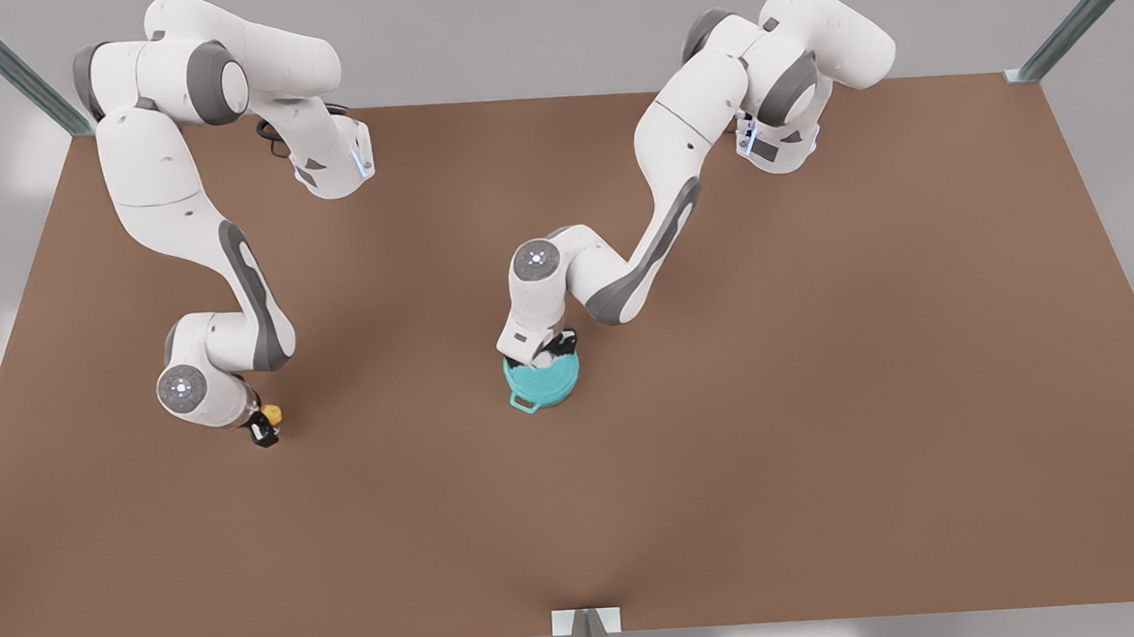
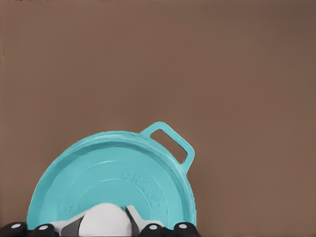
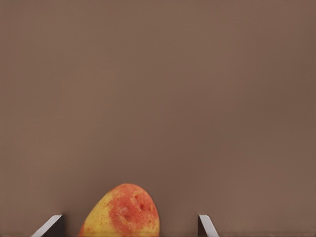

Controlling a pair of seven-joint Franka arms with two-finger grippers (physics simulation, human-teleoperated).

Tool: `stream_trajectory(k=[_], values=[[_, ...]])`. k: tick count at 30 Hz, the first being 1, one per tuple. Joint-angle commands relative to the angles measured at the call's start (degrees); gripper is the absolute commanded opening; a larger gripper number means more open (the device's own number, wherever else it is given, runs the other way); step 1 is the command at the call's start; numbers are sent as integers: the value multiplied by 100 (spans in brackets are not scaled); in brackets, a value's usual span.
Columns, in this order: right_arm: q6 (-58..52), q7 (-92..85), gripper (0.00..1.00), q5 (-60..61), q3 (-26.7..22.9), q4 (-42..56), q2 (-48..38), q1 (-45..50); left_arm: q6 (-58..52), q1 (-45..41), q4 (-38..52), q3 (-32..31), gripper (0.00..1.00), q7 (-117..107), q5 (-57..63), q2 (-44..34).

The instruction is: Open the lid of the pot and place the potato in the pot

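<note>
The left gripper (image 1: 551, 350) sits over the pot lid (image 2: 113, 182), its fingers (image 2: 134, 217) pinching the white knob (image 2: 105, 220); embossed lettering on the lid is unreadable. The lid covers the pot (image 1: 542, 384) mid-tabletop (image 1: 823, 392). The right gripper (image 1: 264, 427) has fingers (image 3: 206, 225) spread around the potato (image 3: 123, 211).

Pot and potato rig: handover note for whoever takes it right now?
Left tool: down on the pot lid, fingers either side of its white knob; grip not confirmed.
Right tool: open around the potato, which sits on the table, toward the front view's left.
Pot: centre table, lid on.
Done: both arms positioned.
Left: lift the lid, grasp the potato, drop it in the pot.
</note>
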Motion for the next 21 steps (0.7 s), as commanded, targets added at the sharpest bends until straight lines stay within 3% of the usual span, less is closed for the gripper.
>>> stream_trajectory(k=[1,5,7,10,13,14,15,18,21], values=[[17,164,100,10,0,-5,-5,5,-28,-4,14,7,25,-157,-16,-21],[17,322,77,10,0,3,-5,5,-898,163,330,201,26,458,-43,-118],[17,393,67,10,0,3,-5,5,-889,831,356,174,26,1450,-69,-118],[17,402,60,10,0,3,-5,-3,-222,1868,356,157,26,3235,-87,190],[17,472,56,10,0,3,-14,5,218,2018,347,157,27,3490,-87,550],[8,481,56,10,0,3,-14,5,218,2009,347,148,57,3490,-87,559],[-9,489,56,19,0,3,-40,5,218,2000,347,139,100,3481,-69,550],[-71,533,56,27,26,3,-146,5,-862,2123,347,218,100,4509,-60,68],[-176,621,55,36,167,21,-365,5,-4191,3212,356,192,100,6554,-438,-1839]])
